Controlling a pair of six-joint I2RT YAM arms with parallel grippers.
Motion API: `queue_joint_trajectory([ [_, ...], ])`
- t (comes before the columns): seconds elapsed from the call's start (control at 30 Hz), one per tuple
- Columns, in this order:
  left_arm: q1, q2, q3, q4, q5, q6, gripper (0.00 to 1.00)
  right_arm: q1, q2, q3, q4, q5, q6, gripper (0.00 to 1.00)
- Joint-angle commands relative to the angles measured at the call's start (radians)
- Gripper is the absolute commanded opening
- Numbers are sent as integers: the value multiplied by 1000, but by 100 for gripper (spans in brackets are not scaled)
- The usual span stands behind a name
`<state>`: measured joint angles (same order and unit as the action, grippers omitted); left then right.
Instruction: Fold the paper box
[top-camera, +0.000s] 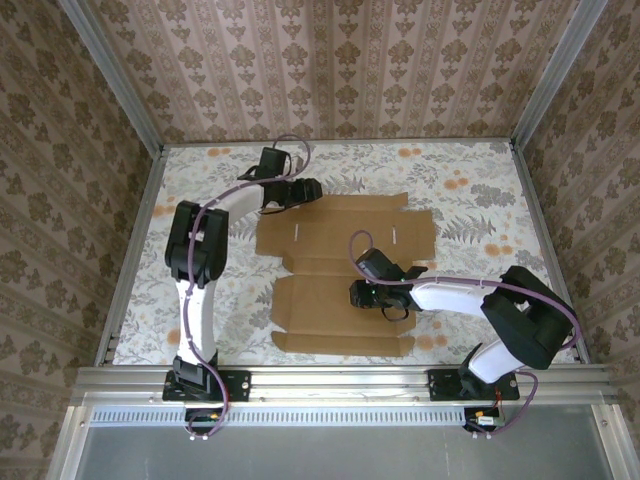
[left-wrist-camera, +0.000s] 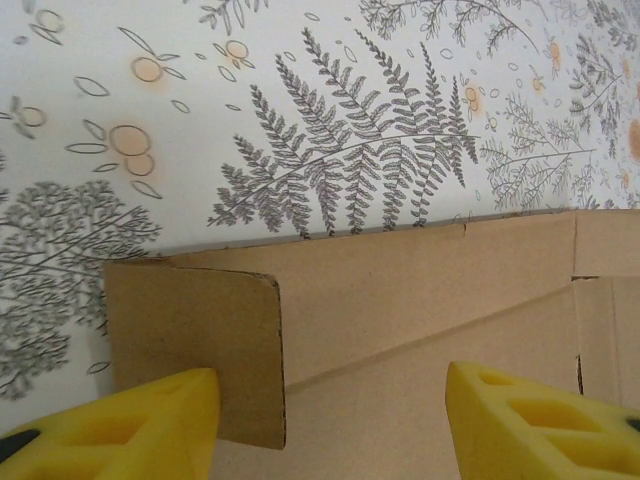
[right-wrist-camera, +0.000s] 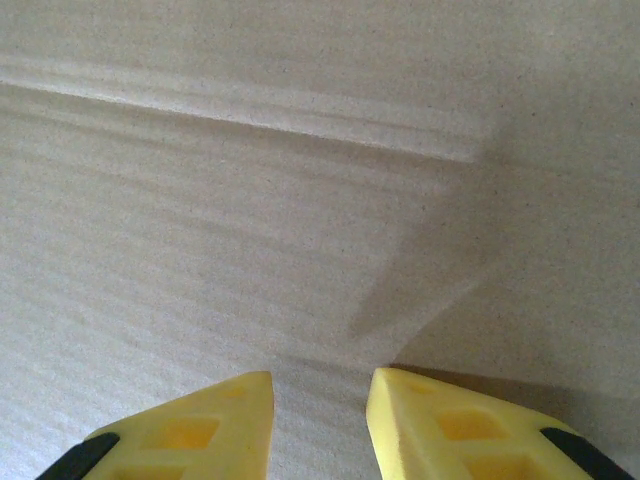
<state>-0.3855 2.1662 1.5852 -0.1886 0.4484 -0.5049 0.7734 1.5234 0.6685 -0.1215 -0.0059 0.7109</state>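
Note:
The paper box (top-camera: 320, 300) lies opened out flat, plain brown, in the middle of the table. My left gripper (top-camera: 305, 190) is over its far left corner. In the left wrist view this gripper (left-wrist-camera: 328, 372) is open wide above the paper box (left-wrist-camera: 400, 300). A small side flap (left-wrist-camera: 190, 320) is raised just inside the left finger (left-wrist-camera: 150, 425). My right gripper (top-camera: 358, 292) points down at the box's large near panel. Close up, the right gripper (right-wrist-camera: 320, 376) has its tips a narrow gap apart on the cardboard (right-wrist-camera: 300, 200), with nothing between them.
The floral tablecloth (top-camera: 470, 190) is bare around the box. Patterned walls close off three sides, and a metal rail (top-camera: 340, 378) runs along the near edge at the arm bases.

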Motion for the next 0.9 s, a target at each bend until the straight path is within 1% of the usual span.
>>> queue_joint_trajectory([
  [0.0,-5,43,43,-37,-5,4,61,13,58,-40,-114,6,7,36],
  [0.37,-27,128,119,-76,-34,22,62,21,59,-43,-128,17,7,36],
  [0.6,-45,161,141,-184,-74,69,62,22,51,-42,-138,24,5,36],
  [0.73,-52,162,184,-282,-113,116,62,26,47,-37,-142,29,7,36],
  [0.87,-46,92,175,-275,-114,131,62,30,36,-33,-150,33,9,36],
])
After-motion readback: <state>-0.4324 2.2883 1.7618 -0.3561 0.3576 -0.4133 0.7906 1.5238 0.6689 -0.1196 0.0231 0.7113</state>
